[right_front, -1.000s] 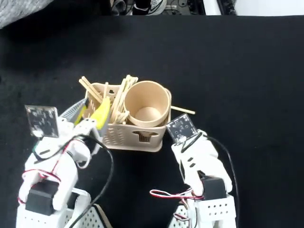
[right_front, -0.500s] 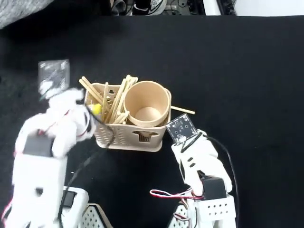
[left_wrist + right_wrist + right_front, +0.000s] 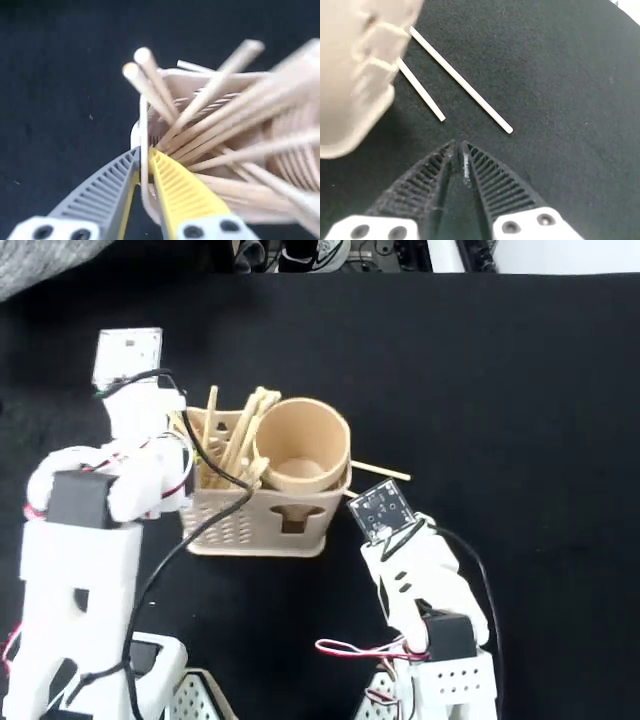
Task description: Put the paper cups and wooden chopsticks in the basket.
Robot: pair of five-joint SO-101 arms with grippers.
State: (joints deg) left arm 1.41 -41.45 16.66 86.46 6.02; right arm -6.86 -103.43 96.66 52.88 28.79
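The left end effector point(image 3: 144, 153) pinches the side wall of the basket point(image 3: 255, 525), with the grey finger outside and the yellow finger inside. I judge that it holds the basket to steady it or to shift it, not to take a stick.

The basket is beige plastic with slotted walls and a handle hole, and it stands on the black worktop point(image 3: 500, 390). Inside it sits a stack of paper cups point(image 3: 300, 435), upright and open. Beside the cups a bundle of chopsticks point(image 3: 232, 435) leans, thin pale wood with round ends.

Two loose chopsticks point(image 3: 460, 80) lie flat on the worktop just beside the basket, so the task is not finished. The right end effector point(image 3: 457, 148) is near them, pressed together and empty.
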